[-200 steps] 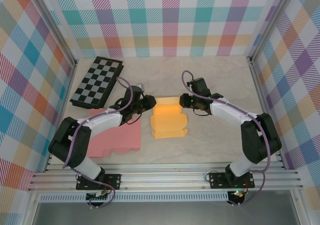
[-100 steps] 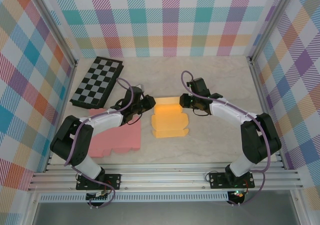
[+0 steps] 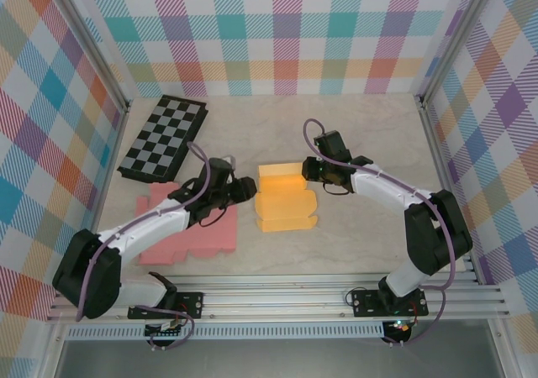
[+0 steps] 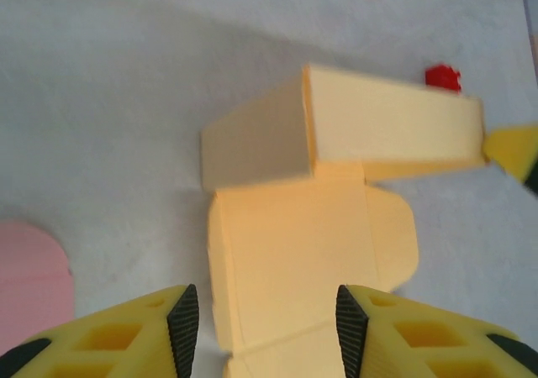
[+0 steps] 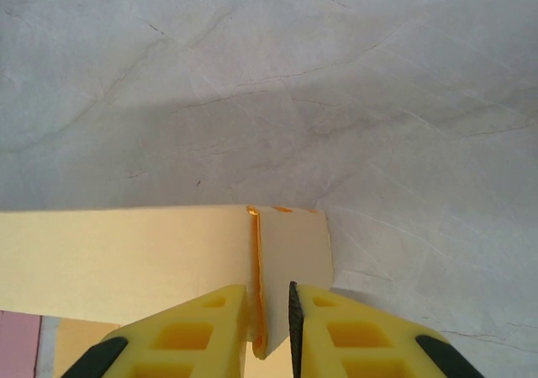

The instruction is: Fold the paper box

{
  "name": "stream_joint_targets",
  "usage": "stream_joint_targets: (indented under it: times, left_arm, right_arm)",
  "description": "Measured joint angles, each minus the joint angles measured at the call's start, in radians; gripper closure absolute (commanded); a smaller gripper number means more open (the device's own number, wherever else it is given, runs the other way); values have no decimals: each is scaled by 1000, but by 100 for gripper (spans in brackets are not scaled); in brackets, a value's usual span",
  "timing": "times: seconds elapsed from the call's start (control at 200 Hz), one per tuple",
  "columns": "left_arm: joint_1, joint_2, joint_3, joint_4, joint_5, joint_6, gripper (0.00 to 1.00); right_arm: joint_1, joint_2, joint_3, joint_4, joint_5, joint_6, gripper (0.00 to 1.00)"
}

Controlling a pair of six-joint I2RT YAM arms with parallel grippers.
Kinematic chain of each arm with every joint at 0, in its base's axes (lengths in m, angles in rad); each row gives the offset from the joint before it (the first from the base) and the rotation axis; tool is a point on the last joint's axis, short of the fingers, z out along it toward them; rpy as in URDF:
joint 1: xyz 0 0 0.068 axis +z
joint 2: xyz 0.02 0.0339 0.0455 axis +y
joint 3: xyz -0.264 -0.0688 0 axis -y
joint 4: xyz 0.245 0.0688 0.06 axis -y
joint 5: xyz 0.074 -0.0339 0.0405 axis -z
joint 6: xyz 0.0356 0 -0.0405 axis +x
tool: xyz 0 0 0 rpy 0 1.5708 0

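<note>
Top external view: the half-folded yellow paper box (image 3: 284, 202) lies in the middle of the table (image 3: 361, 244), its far part standing up. The right gripper (image 3: 313, 170) is clamped on the right end of that raised part. The left gripper (image 3: 246, 188), jaws apart, hovers just left of the box, beside a pink sheet (image 3: 206, 239).

Pastel plaid walls (image 3: 286, 34) enclose a pale, seemingly marbled tabletop (image 3: 370, 134).

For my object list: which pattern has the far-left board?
The board is black-and-white checkered; top external view shows it best.
</note>
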Motion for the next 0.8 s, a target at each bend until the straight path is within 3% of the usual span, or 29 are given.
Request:
stream_joint_targets:
  times: [0.235,0.8]
  left_arm:
    - [-85,-10,-170,26,36,-49,44]
    - [-143,-39,-172,45,3,-112,35]
  right_arm:
    - [3,13,24,-26,11,8,77]
    - [6,178,265,-146,106,41,76]
